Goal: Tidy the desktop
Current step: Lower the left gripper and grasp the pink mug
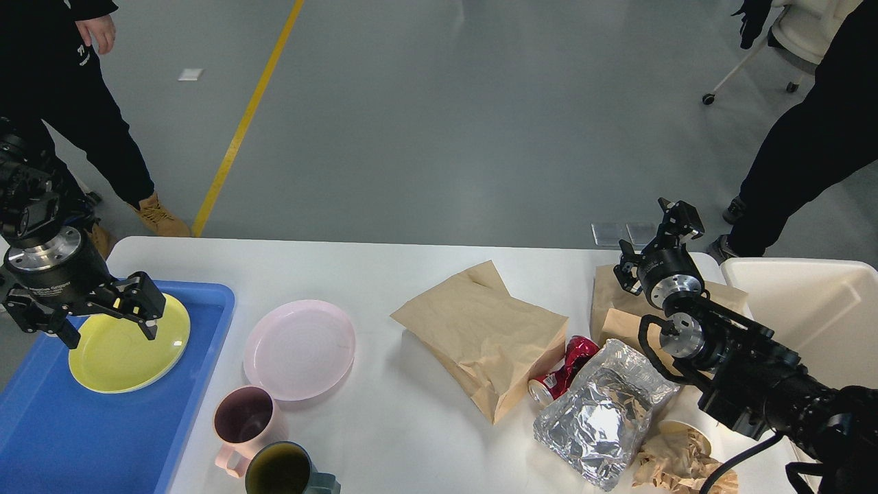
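Two pincers in head view. Our left pincer (110, 319) hangs over the round yellow plate (127, 346), fingers spread apart, nothing between them; we cannot tell if a fingertip touches the plate rim. That plate lies in the blue plastic tray (62, 425) at the left end of the tabletop. Our right pincer (675, 219) is raised above the far right edge, fingers spread wide open; nothing visibly held.

Outward from left pincer: just right of the tray, a round pale pink plate (300, 348) flat on the wide white rectangular tabletop (384, 274). Near its front edge, a pink mug with dark inside (241, 420), upright; beside it, closer to us, a grey-green mug (285, 471), partly cut off by the frame.

Outward from right pincer: under the right arm, a flat brown paper bag (614, 302). Middle of tabletop, a larger crumpled brown paper bag (483, 336). Between them a crushed red drink can (564, 369) on its side, touching the larger bag. Crumpled silver foil bag (600, 415) lies partly over the can's right side. Crumpled brown paper wad (675, 460) at front right. Cream-white rectangular bin (816, 315) at right end.

The tabletop spans the lower half of the view, carrying everything.
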